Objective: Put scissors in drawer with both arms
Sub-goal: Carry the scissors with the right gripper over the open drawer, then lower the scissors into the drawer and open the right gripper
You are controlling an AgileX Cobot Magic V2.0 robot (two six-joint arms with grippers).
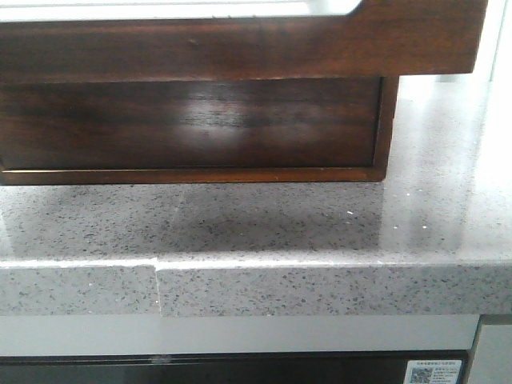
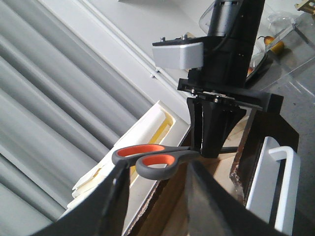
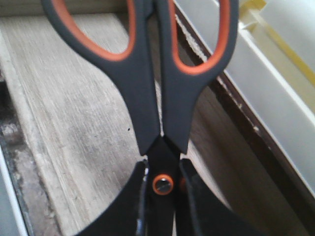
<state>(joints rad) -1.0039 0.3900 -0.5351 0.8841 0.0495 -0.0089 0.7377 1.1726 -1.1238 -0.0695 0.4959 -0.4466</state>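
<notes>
Right claw [image 2: 212,147] clamped on scissors [image 2: 152,160] at the pivot, long axis level, handles pointing away, held over the open drawer [image 3: 74,123]. Left claw [image 2: 157,196] apart, just beside the handles.

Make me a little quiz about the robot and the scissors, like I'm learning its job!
1. Where does the right gripper pinch the scissors? A) a finger loop B) by the pivot screw C) the blade tips
2. True or false: the scissors already lie flat on the drawer floor.
3. Fill in: the finger loops are lined in ____.
Key: 1 B; 2 false, they are held above it; 3 orange.
</notes>
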